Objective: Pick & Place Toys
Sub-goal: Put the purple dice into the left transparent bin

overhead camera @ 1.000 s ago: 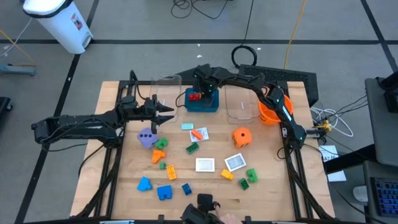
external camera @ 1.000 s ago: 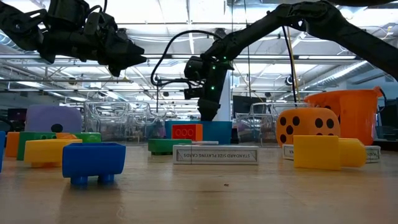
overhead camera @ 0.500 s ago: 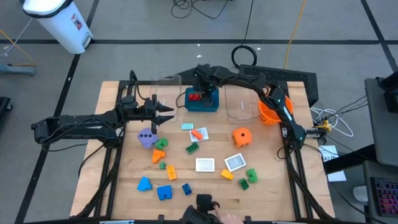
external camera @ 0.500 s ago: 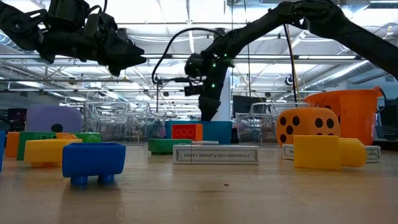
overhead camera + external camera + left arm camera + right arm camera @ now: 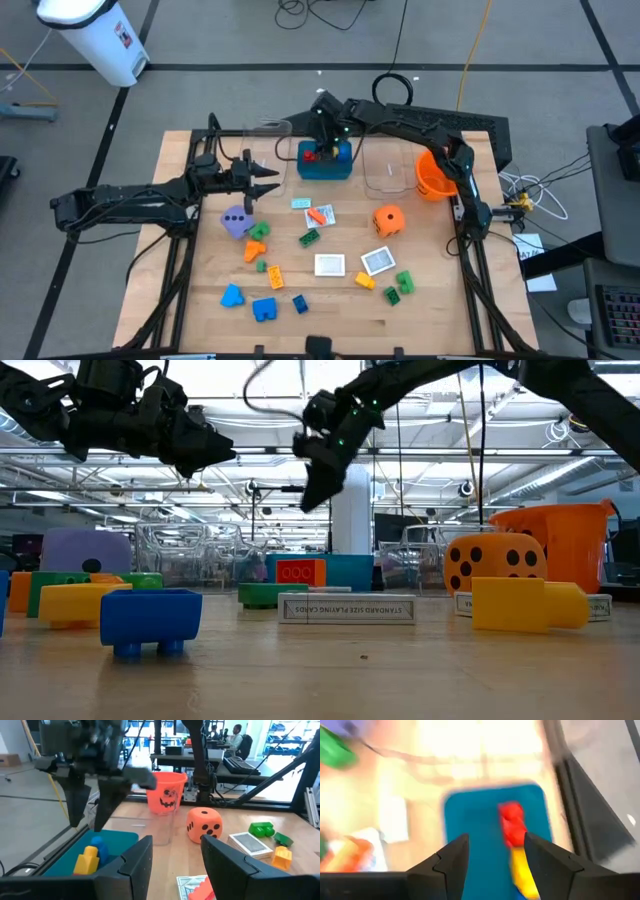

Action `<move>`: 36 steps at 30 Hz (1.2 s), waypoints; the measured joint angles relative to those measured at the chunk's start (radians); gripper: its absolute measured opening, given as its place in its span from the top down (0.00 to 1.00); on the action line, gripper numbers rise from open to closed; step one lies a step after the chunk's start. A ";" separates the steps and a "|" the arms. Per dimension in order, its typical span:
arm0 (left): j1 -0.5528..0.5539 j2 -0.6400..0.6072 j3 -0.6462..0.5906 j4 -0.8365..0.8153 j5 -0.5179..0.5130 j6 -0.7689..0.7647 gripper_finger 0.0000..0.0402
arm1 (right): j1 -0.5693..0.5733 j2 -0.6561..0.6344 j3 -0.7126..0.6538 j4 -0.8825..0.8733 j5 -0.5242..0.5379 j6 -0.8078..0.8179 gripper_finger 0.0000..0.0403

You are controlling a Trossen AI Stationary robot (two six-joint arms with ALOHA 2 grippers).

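Overhead, the table carries two dotted dice: a purple die at mid-left and an orange die at mid-right. Two white picture cards lie side by side toward the near middle, and a smaller card with an orange piece on it sits just near of the teal tray. Loose bricks count roughly eleven: three blue at the near left, one orange by the purple die, two yellow, and four or so green ones, one green brick lying alone at the centre. Inside the tray lie three more toys, a red brick, a yellow brick and a blue one beside it.

Two clear bins flank the tray at the far edge, and one orange bowl stands at the far right.

Both hands are empty with jaws partly apart. The right hand hangs above the tray's far side, clear of it. The left hand hovers at the left, between the left bin and the purple die.

Open room lies along the near edge, the bare right edge beside the green bricks, and the left strip under the left arm.
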 joint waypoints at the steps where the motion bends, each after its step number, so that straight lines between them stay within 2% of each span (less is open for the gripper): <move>1: 0.000 0.000 0.000 0.000 -0.004 0.000 0.56 | 0.015 -0.002 0.000 0.016 -0.009 0.007 0.54; 11: 0.000 0.000 0.000 0.000 -0.007 -0.003 0.56 | 0.189 -0.004 -0.007 0.190 0.002 0.078 0.54; 14: 0.000 0.000 0.000 0.000 -0.007 -0.003 0.56 | 0.244 -0.007 -0.065 0.279 0.076 0.113 0.54; 18: 0.000 0.000 0.000 0.000 -0.008 -0.003 0.56 | 0.311 -0.066 -0.227 0.393 0.195 0.167 0.54; 22: 0.000 0.000 0.000 -0.001 -0.008 -0.003 0.56 | 0.381 -0.183 -0.466 0.514 0.289 0.251 0.54; 26: -0.001 0.000 0.000 -0.001 -0.008 -0.003 0.56 | 0.460 -0.322 -0.718 0.774 0.366 0.311 0.54; 30: -0.002 0.000 0.000 -0.001 -0.008 -0.003 0.56 | 0.521 -0.432 -0.934 1.156 0.390 0.324 0.54; 32: -0.002 0.000 0.000 -0.001 -0.007 -0.003 0.56 | 0.542 -0.463 -1.018 1.356 0.388 0.326 0.54; 36: -0.002 0.000 0.000 -0.006 -0.007 -0.003 0.56 | 0.574 -0.521 -1.154 1.591 0.390 0.347 0.54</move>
